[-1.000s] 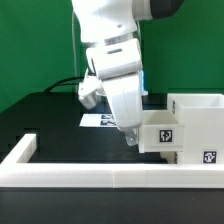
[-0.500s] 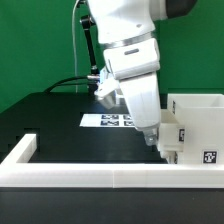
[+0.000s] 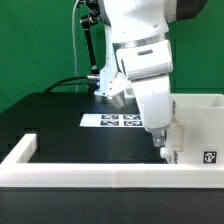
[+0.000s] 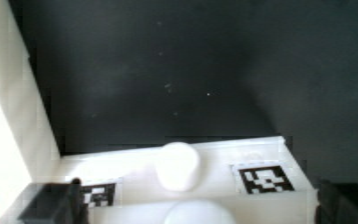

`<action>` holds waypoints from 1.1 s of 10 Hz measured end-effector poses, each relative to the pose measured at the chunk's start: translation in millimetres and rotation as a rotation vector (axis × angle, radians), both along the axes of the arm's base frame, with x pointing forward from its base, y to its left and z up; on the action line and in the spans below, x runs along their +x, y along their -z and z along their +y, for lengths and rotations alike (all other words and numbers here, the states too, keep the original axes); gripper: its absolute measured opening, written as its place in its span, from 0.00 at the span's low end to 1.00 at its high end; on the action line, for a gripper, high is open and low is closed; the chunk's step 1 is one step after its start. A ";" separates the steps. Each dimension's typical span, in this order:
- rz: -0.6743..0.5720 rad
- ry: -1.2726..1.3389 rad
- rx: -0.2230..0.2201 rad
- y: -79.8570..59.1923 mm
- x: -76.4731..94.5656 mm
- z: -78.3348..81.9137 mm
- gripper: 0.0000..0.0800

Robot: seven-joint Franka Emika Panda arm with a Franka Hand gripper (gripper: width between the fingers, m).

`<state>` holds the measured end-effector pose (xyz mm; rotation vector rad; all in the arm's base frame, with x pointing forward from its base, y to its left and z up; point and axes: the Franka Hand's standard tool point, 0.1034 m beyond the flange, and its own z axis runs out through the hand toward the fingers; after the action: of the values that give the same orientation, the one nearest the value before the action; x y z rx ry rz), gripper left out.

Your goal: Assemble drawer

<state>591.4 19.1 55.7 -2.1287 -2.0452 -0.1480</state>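
The drawer's large white casing [image 3: 202,122] stands at the exterior view's right, against the border wall. A smaller white drawer box [image 3: 178,151] sits in front of it, mostly hidden by my gripper [image 3: 161,150], which hangs low right at it. In the wrist view the box's tagged white face [image 4: 265,178] and a rounded white knob [image 4: 179,164] lie between the two dark fingers [image 4: 55,203], which stand wide apart on either side. The gripper is open and nothing is clamped.
A long low white border wall [image 3: 90,178] runs along the front of the black table and turns back at the exterior view's left. The marker board [image 3: 112,121] lies flat behind the gripper. In the wrist view the wall [image 4: 5,100] shows along one edge.
The arm has travelled toward the exterior view's right, from beside the small box to over it, now covering its tag. The jaws stayed wide.
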 end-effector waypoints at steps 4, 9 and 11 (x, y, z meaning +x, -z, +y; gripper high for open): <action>-0.006 -0.007 -0.001 2.2 -0.4 -1.7 0.81; -0.010 -0.057 -0.009 -0.7 -0.6 9.1 0.81; -0.008 -0.029 -0.009 -3.3 0.8 17.7 0.81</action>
<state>592.3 36.8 59.1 -2.1063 -2.0839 -0.1431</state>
